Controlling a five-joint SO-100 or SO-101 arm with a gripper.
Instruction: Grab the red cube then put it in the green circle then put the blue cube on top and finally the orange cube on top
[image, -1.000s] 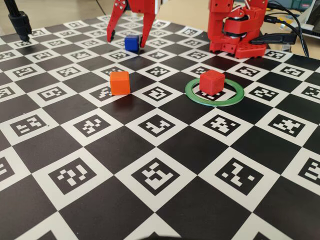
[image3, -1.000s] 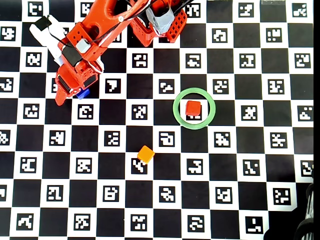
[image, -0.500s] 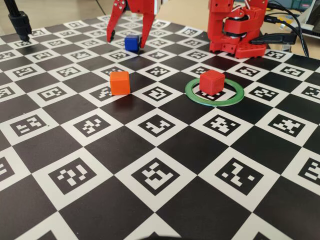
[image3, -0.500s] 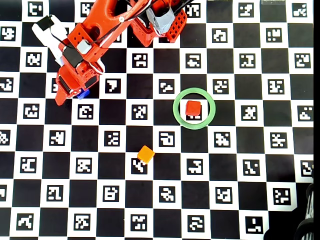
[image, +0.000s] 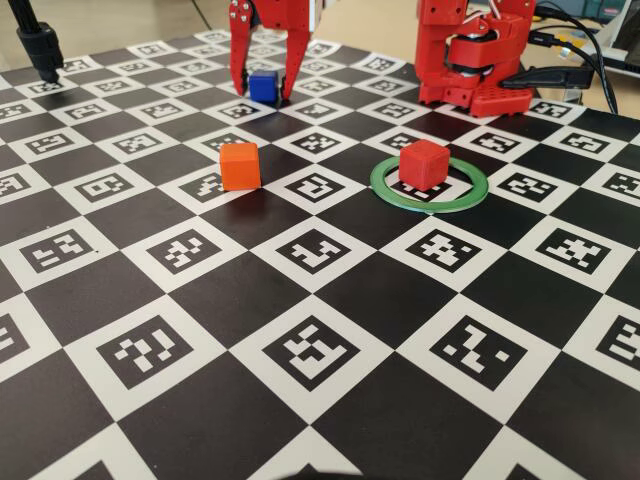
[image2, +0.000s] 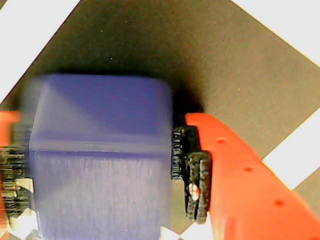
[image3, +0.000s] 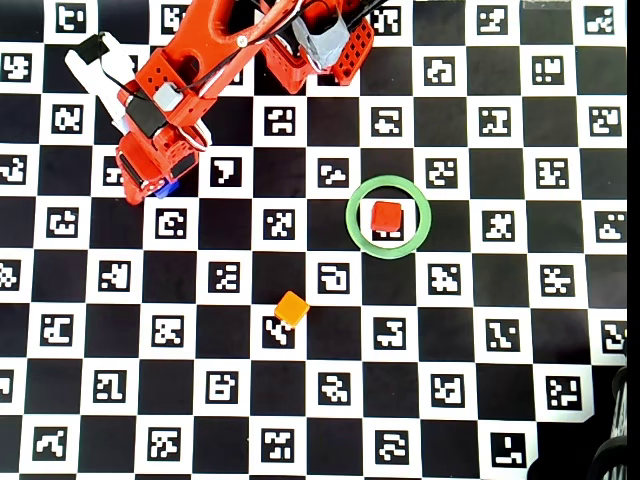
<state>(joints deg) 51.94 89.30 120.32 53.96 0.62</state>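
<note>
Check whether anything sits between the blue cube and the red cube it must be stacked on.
Nothing visible does. In the overhead view the board between the blue cube and the red cube is bare; the orange cube lies well off that line.

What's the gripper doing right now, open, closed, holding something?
Gripper: closed around the blue cube, fingers against both its sides; the cube sits on the board, not lifted.
</note>
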